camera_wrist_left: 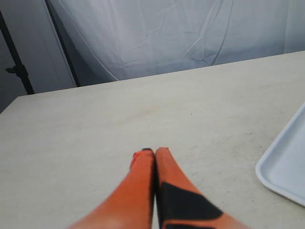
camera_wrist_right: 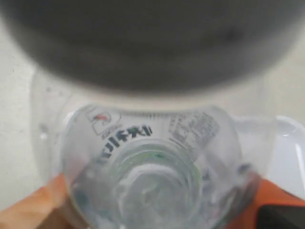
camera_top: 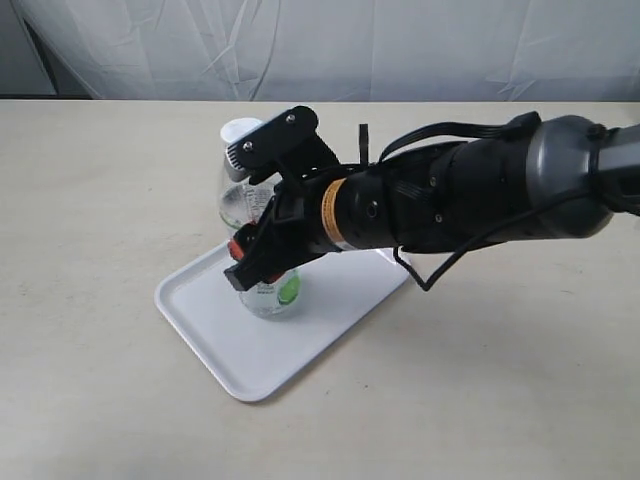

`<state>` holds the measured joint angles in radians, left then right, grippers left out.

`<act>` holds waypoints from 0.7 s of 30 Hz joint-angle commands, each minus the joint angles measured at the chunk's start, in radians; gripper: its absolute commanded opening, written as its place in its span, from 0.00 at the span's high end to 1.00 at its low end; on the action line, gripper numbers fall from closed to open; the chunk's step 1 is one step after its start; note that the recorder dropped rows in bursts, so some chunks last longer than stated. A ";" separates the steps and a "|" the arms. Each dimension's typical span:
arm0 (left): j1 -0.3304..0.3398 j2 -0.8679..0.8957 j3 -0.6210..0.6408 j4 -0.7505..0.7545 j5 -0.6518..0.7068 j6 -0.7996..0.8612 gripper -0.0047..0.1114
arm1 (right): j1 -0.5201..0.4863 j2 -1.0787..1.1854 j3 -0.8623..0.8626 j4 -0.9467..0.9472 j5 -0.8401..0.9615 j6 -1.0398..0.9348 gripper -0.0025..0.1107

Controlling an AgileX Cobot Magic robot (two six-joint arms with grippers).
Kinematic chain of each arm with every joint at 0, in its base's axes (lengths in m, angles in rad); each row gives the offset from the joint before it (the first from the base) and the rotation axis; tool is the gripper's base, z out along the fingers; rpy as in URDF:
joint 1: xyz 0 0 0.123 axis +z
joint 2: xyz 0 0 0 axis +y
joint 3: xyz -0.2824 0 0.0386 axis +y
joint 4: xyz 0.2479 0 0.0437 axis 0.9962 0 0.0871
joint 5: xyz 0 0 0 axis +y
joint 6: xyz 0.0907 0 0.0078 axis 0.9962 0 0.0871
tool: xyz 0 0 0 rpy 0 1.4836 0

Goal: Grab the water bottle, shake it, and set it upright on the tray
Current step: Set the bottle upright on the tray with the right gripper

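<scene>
The water bottle (camera_top: 262,205) is clear with a white cap and a label with green marks. It stands nearly upright over the left part of the white tray (camera_top: 230,352), its base at or just above the tray floor; contact cannot be told. My right gripper (camera_top: 258,255) reaches in from the right and is shut on the bottle's lower body. In the right wrist view the bottle (camera_wrist_right: 147,162) fills the picture between orange fingers (camera_wrist_right: 40,207), with the tray (camera_wrist_right: 288,157) behind. My left gripper (camera_wrist_left: 153,152) is shut on nothing, well above bare table, the tray's corner (camera_wrist_left: 286,171) off to one side.
The tray lies slantwise on a beige table (camera_top: 100,200), with white cloth (camera_top: 320,45) hanging behind its far edge. The right arm's thick black forearm (camera_top: 470,195) spans the table right of the tray. The left arm does not show in the exterior view.
</scene>
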<state>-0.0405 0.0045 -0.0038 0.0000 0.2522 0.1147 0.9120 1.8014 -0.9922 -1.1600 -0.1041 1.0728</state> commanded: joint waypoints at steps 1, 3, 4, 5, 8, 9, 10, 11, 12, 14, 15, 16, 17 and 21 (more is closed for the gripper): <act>0.000 -0.005 0.004 0.000 -0.013 0.000 0.96 | -0.004 0.006 -0.025 0.066 0.030 -0.065 0.99; 0.000 -0.005 0.004 0.000 -0.013 0.000 0.96 | -0.004 0.006 -0.025 0.066 0.021 -0.083 0.99; 0.000 -0.005 0.004 0.000 -0.013 0.000 0.96 | -0.004 0.006 -0.030 0.066 0.021 -0.090 0.99; 0.000 -0.005 0.004 0.000 -0.013 0.000 0.96 | -0.004 0.006 -0.031 0.066 0.020 -0.090 0.99; 0.000 -0.005 0.004 0.000 -0.013 0.000 0.96 | -0.004 0.007 -0.039 0.100 0.021 -0.090 0.99; 0.000 -0.005 0.004 0.000 -0.013 0.000 0.96 | -0.004 0.007 -0.039 0.121 0.021 -0.090 0.99; 0.000 -0.005 0.004 0.000 -0.013 0.000 0.96 | -0.004 0.007 -0.039 0.142 0.021 -0.090 0.99; 0.000 -0.005 0.004 0.000 -0.013 0.000 0.96 | -0.004 0.007 -0.039 0.158 0.021 -0.090 0.99; 0.000 -0.005 0.004 0.000 -0.013 0.000 0.96 | -0.004 0.007 -0.039 0.168 0.021 -0.090 0.99; 0.000 -0.005 0.004 0.000 -0.013 -0.002 0.96 | -0.004 0.007 -0.039 0.193 0.024 -0.090 0.99; 0.000 -0.005 0.004 0.000 -0.013 -0.002 0.96 | -0.004 0.007 -0.039 0.199 0.024 -0.090 0.99; 0.000 -0.005 0.004 0.000 -0.013 -0.002 0.96 | -0.004 0.007 -0.039 0.204 0.026 -0.090 0.99; 0.000 -0.005 0.004 0.000 -0.013 -0.002 0.96 | -0.004 0.007 -0.039 0.204 0.032 -0.090 0.98; 0.000 -0.005 0.004 0.000 -0.013 -0.002 0.96 | -0.004 0.008 -0.039 0.204 0.073 -0.087 0.82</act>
<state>-0.0405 0.0045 -0.0038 0.0000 0.2522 0.1147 0.9120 1.8113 -1.0214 -0.9610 -0.0446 0.9897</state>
